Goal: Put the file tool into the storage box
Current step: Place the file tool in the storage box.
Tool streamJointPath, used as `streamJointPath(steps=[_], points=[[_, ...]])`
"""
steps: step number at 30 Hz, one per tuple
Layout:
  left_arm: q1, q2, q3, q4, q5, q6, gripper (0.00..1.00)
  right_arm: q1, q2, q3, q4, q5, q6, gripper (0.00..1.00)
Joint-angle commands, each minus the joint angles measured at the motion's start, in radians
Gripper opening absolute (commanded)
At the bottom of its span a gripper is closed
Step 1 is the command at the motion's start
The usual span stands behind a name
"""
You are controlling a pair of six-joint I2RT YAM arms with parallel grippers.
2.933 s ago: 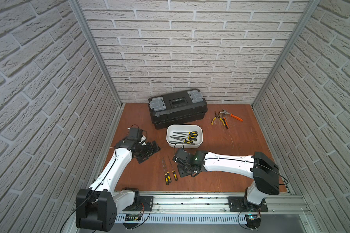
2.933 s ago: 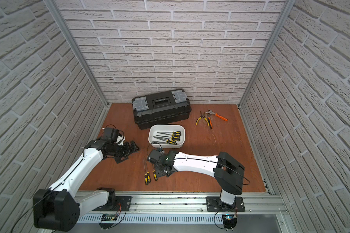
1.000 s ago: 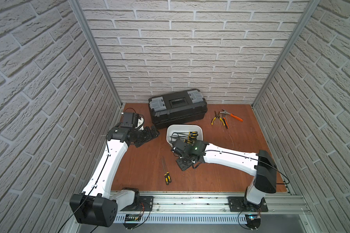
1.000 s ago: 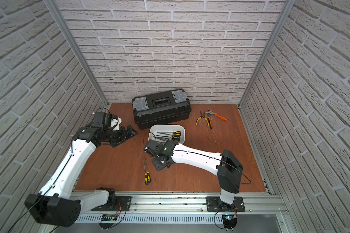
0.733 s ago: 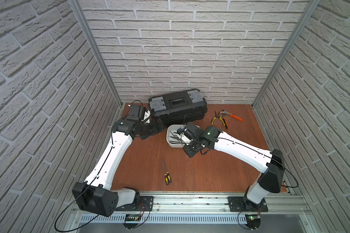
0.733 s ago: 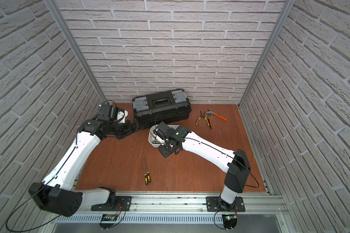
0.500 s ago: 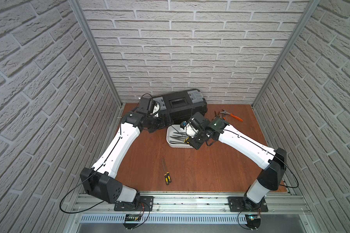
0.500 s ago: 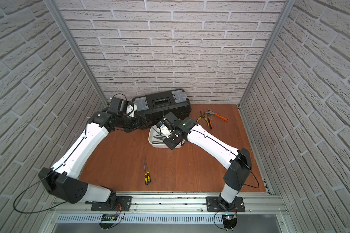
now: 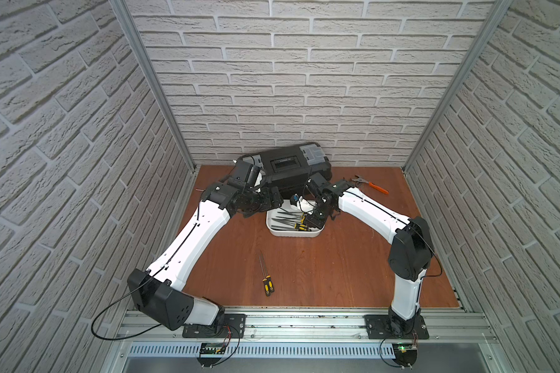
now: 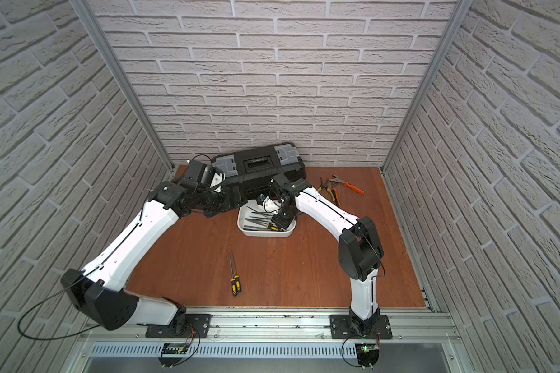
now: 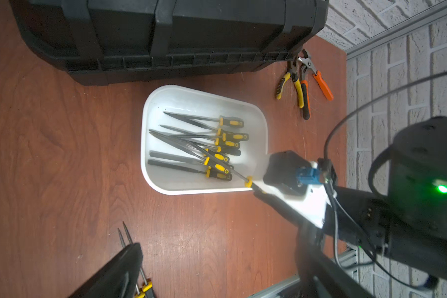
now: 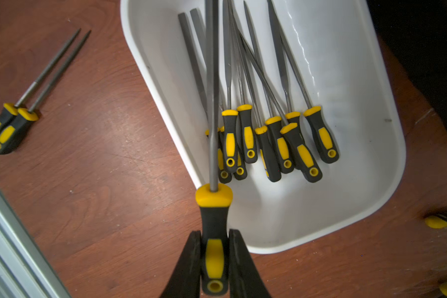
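Spill risk: right gripper (image 12: 214, 233), clamped on the file (image 12: 214, 211) by its handle, hangs over the box (image 12: 346, 193) rim; released here, the file may teeter out. Left gripper (image 9: 274, 202) gapes empty.

The file tool (image 12: 214, 214), a slim grey shaft on a black-and-yellow handle, is pinched at its handle by the right gripper (image 12: 214, 233); its shaft reaches over the storage box (image 12: 346, 211), a shallow white lidless tub holding several like files (image 12: 281, 144).

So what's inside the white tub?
A pile of files with yellow-and-black handles lies in the white tub. The right claw holds one more file over them. Handles overlap, so the lowest ones are partly hidden.
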Motion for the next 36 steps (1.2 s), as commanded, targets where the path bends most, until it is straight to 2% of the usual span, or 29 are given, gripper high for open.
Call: streamJointPath(steps=[1, 6, 14, 16, 18, 22, 30, 36], points=[[-0.002, -0.022, -0.011, -0.021, -0.033, -0.014, 0.98, -0.001, 0.019, -0.003, 0.069, 0.014, -0.079, 0.06], [-0.005, -0.015, -0.036, -0.002, -0.031, -0.045, 0.98, -0.004, 0.111, 0.032, 0.079, 0.042, -0.111, 0.07], [-0.008, 0.014, 0.014, -0.045, -0.062, -0.039, 0.98, -0.007, 0.192, 0.044, 0.134, 0.099, -0.141, 0.08], [-0.009, 0.010, 0.003, -0.049, -0.068, -0.039, 0.98, -0.008, 0.213, 0.063, 0.124, 0.081, -0.134, 0.12], [-0.009, 0.006, -0.007, -0.051, -0.065, -0.038, 0.98, -0.007, 0.222, 0.079, 0.116, 0.060, -0.126, 0.20], [-0.009, 0.008, -0.012, -0.054, -0.066, -0.033, 0.98, -0.004, 0.227, 0.089, 0.111, 0.067, -0.110, 0.33], [0.004, 0.022, 0.007, -0.030, -0.075, -0.031, 0.98, -0.007, 0.202, 0.105, 0.174, 0.309, -0.062, 0.34], [0.033, 0.021, -0.010, -0.034, -0.067, -0.003, 0.98, -0.008, 0.138, 0.140, 0.156, 0.258, 0.034, 0.34]])
